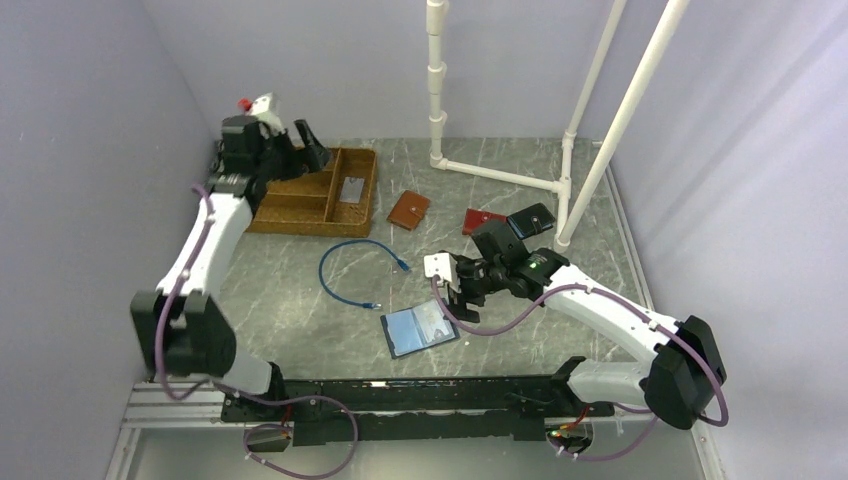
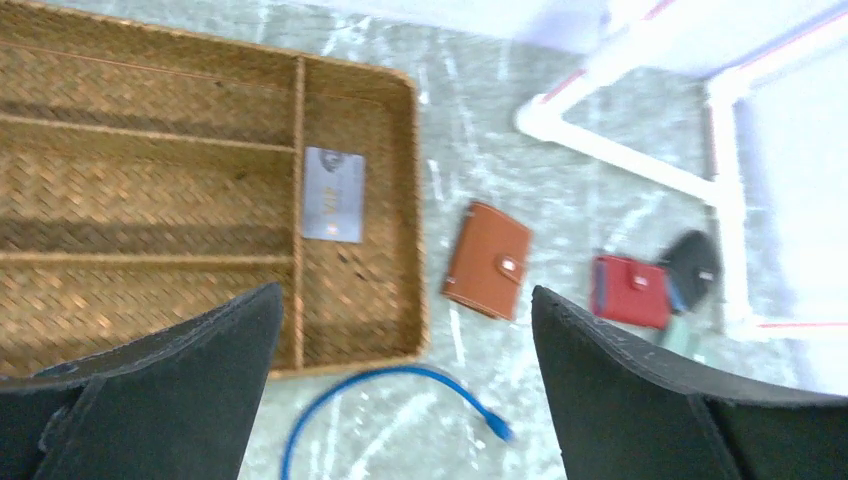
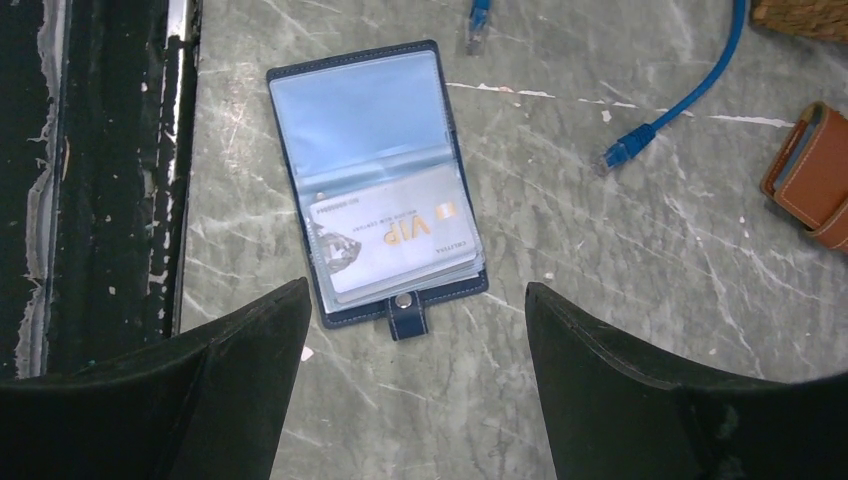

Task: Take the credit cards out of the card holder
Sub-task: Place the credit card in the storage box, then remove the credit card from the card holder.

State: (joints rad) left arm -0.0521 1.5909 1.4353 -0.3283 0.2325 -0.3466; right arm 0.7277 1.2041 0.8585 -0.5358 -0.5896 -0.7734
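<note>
Holder (image 3: 375, 180) lies open below right gripper (image 3: 415, 290).

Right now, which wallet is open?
The blue wallet, lying flat with cards showing. The brown wallet and red wallet are closed.

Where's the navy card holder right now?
In the top view the card holder lies open on the table, just below the right gripper, between the blue cable and the black front rail.

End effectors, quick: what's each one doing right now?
Left end effector: open, holding nothing, near the tray.
Right end effector: open, holding nothing, near the blue wallet.
</note>
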